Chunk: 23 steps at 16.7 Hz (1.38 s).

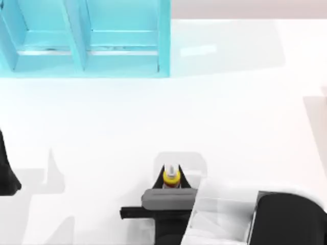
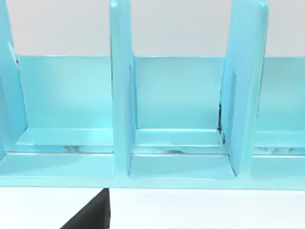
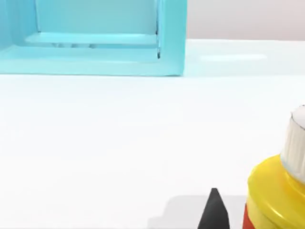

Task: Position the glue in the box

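The glue [image 1: 171, 175] is a small yellow bottle with a white nozzle, standing upright on the white table at the front middle. My right gripper [image 1: 172, 179] is open, with a black finger on either side of the bottle. In the right wrist view, the glue [image 3: 276, 191] stands close by, and a narrow gap separates it from one black fingertip [image 3: 214, 210]. The box [image 1: 87, 41] is a large cyan structure with upright dividers at the table's back left, far from the bottle. It also appears in the left wrist view as the box [image 2: 181, 143] and in the right wrist view as the box [image 3: 95, 47].
My left arm [image 1: 6, 168] is parked at the left edge of the table. The right arm's body [image 1: 286, 219] covers the front right corner. Open white tabletop [image 1: 168, 112] lies between the bottle and the box.
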Tool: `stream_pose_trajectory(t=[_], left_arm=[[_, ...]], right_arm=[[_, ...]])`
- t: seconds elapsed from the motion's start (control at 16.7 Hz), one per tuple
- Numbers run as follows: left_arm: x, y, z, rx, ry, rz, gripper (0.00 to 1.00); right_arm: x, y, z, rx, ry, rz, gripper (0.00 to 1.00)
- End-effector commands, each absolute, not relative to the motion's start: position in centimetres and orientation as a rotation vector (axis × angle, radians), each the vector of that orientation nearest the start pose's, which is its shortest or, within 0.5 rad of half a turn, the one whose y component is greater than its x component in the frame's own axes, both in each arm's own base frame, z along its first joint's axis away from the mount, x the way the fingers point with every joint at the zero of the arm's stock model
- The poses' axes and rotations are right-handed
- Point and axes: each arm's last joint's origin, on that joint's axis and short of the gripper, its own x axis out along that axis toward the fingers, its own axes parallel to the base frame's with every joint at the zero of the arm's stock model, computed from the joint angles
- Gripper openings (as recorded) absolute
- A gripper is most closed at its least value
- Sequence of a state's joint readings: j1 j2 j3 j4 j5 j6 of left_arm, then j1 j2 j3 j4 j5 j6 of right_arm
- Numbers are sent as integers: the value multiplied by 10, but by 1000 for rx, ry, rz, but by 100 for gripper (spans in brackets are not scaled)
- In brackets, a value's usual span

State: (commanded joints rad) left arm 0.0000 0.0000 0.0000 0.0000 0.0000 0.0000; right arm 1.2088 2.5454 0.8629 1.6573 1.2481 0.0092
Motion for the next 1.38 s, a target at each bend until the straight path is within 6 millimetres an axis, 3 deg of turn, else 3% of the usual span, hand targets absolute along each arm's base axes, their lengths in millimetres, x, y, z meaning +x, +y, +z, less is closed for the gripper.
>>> stream_pose_trajectory(t=[0.66, 0.96, 1.38], left_arm=[[106, -1, 160, 0, 0, 0, 100], [106, -1, 160, 0, 0, 0, 100], [106, -1, 160, 0, 0, 0, 100]], right_arm=[[149, 324, 0, -9, -3, -6, 0], [151, 332, 41, 18, -16, -1, 0], [150, 323, 92, -11, -3, -10, 0]])
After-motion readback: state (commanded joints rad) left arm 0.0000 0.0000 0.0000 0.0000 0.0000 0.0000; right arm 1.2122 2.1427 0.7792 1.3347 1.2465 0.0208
